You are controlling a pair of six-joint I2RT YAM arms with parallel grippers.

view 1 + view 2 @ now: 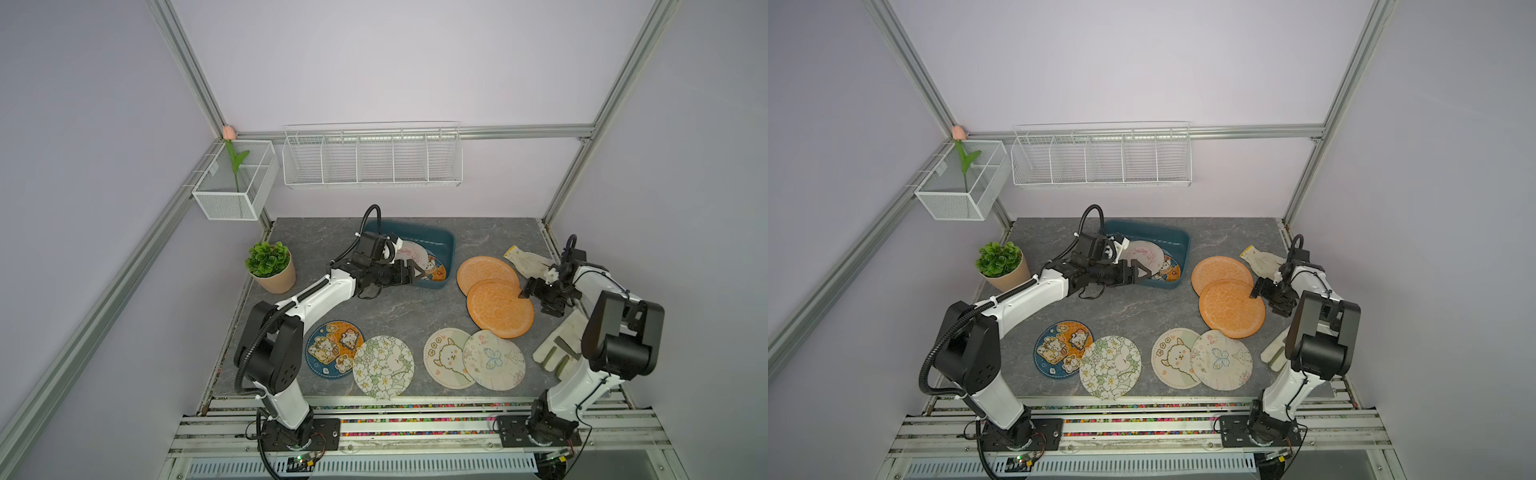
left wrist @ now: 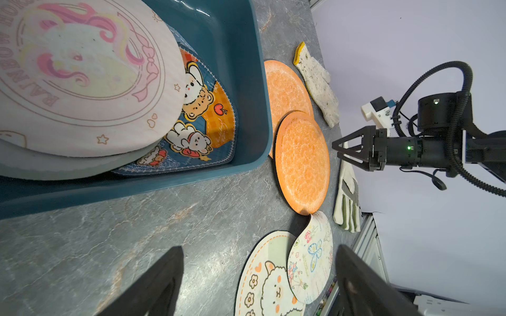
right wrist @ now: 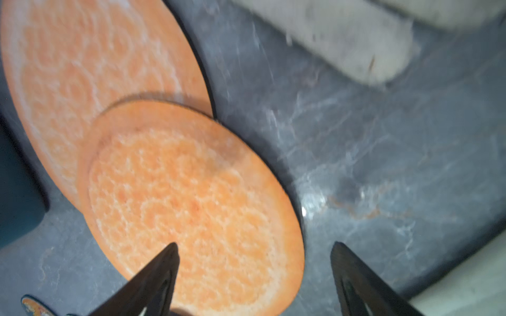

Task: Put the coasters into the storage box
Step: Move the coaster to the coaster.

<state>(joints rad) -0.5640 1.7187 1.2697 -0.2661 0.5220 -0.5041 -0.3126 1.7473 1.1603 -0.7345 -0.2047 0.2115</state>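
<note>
The teal storage box [image 1: 441, 240] stands at the back middle with a pink unicorn coaster [image 2: 82, 74] lying over a bear coaster [image 2: 202, 123] inside it. My left gripper [image 1: 417, 272] is open and empty at the box's near rim. Two orange coasters overlap to the right of the box, the far one [image 1: 486, 270] under the near one [image 1: 498, 309]. My right gripper [image 3: 254, 243] is open, its jaws astride the near orange coaster's right edge. Along the front lie a blue animal coaster [image 1: 332, 349], a floral coaster [image 1: 383, 366], a sheep coaster [image 1: 446, 357] and a butterfly coaster [image 1: 494, 359].
Off-white gloves lie at the right, one behind my right gripper [image 1: 523, 259] and one beside the right arm [image 1: 559, 347]. A potted plant [image 1: 272, 266] stands at the left edge. White wire baskets [image 1: 372, 158] hang on the back wall.
</note>
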